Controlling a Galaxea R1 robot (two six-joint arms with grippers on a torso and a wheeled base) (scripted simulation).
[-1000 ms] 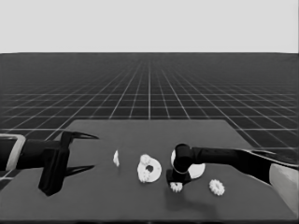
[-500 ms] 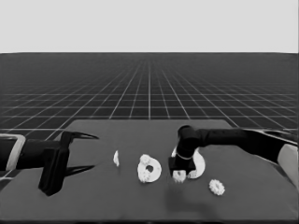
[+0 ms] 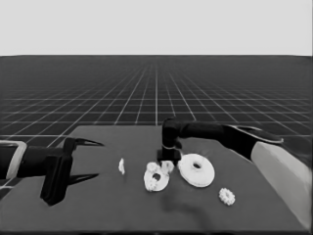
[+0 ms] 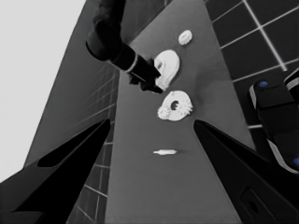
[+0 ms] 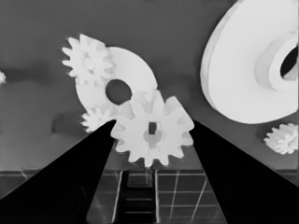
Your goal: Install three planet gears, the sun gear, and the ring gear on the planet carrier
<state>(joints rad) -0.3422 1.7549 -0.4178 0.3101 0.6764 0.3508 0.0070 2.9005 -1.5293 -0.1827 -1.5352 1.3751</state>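
No text, label or number is readable.

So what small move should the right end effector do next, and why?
Probably lower the gear onto the smaller round part. The right end effector holds it between its fingers just above that part, which already carries two gears and has a free place beside its hole.

Table: thin white piece left of smaller round part carrying two gears; larger round part just right of it; lone gear nearer, farther right.
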